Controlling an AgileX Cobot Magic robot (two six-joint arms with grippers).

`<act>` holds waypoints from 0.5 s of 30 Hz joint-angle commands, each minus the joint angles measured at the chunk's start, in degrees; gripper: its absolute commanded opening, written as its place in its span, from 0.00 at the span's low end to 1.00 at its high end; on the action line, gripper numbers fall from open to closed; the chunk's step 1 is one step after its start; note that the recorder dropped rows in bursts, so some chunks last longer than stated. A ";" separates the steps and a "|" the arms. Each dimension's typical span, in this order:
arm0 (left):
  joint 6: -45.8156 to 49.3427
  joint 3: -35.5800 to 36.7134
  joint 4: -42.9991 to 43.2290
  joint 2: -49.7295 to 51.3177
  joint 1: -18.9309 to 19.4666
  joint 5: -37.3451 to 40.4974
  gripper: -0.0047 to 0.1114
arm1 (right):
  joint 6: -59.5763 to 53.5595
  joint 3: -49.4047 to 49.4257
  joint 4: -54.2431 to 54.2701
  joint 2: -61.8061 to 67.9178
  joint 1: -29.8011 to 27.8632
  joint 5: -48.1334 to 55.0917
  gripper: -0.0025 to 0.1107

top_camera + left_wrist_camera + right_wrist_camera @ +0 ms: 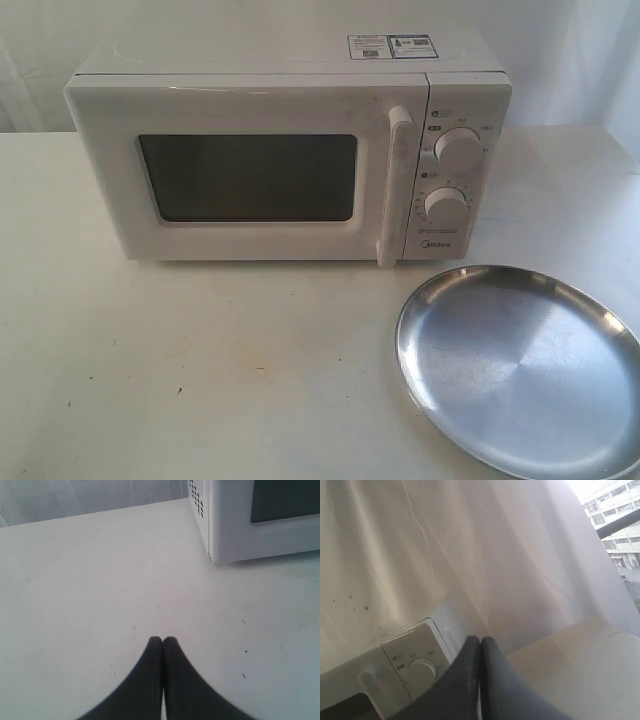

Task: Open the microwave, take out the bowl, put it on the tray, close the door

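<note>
Progress stands at the very start: none of the four steps shows as done. The microwave (290, 150) sits at the back of the table (200, 380) with its door (250, 180) flush shut and the bar handle (395, 185) untouched. The bowl cannot be seen anywhere; the window is too dark to show whether it sits inside, though the task suggests it does. The tray (520, 370) lies on the table in front of the microwave, toward its right side below the knobs (458, 150), with nothing on it.

Neither arm appears in the exterior view. The left gripper (162, 641) has its fingertips pressed together, holding nothing, over bare table near the microwave's front left corner. The right gripper (480, 640) is likewise pressed together with nothing in it, pointing slightly upward past the microwave's right side, with the control panel at the lower left of its view.

Everything is left: pulling the door open, lifting the bowl out, setting it on the tray, and shutting the door.
</note>
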 commanded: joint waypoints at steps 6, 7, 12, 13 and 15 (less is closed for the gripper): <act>-0.33 0.19 -0.21 -0.12 -0.05 -0.07 0.04 | 13.67 0.32 -1.27 -0.38 -0.35 -18.34 0.02; -0.33 0.19 -0.21 -0.12 -0.05 -0.07 0.04 | 16.82 0.32 -3.57 -0.38 -0.35 -19.84 0.02; -0.33 0.19 -0.21 -0.12 -0.05 -0.07 0.04 | 28.73 -3.01 -28.20 0.13 -0.35 -34.25 0.02; -0.33 0.19 -0.21 -0.12 -0.05 -0.07 0.04 | 31.14 -4.49 -32.25 1.09 -0.35 -36.36 0.02; -0.33 0.19 -0.21 -0.12 -0.05 -0.07 0.04 | 34.11 -7.04 -35.90 3.32 -0.35 -38.45 0.02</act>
